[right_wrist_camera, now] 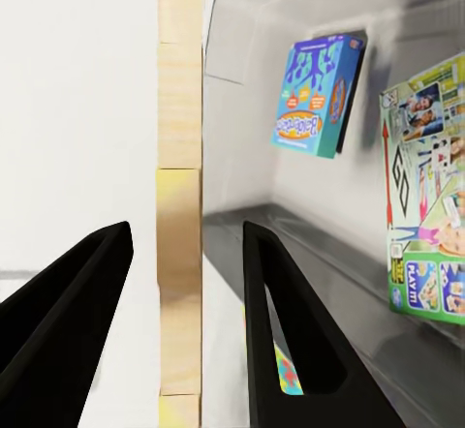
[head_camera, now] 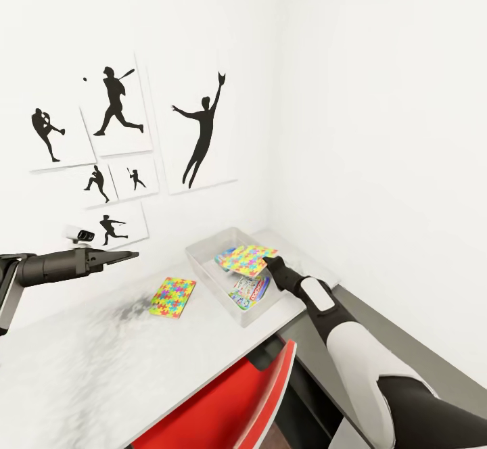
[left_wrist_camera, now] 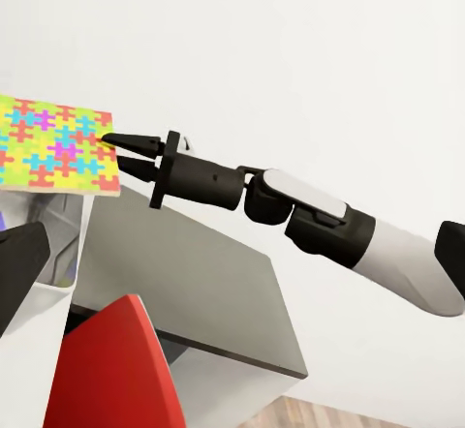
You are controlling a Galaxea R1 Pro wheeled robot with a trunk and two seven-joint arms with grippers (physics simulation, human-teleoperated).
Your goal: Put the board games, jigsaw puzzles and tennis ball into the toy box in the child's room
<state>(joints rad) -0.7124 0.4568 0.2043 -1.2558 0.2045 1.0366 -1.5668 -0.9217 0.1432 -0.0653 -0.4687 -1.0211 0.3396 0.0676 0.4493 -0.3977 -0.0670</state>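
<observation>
1 puzzle (head_camera: 173,297) on table (head_camera: 81,361), left of toy box (head_camera: 203,266); games inside.

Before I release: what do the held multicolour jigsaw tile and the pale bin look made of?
The jigsaw tile in the right gripper looks like matte printed board on a pale wood-like backing; its edge shows tan grain. The translucent grey toy box looks like smooth plastic: the boxes inside show through its wall.

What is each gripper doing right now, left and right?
Left gripper: empty, open, raised above the table.
Right gripper: closed on the edge of a thin square multicolour jigsaw puzzle tile over the translucent grey toy box.
</observation>
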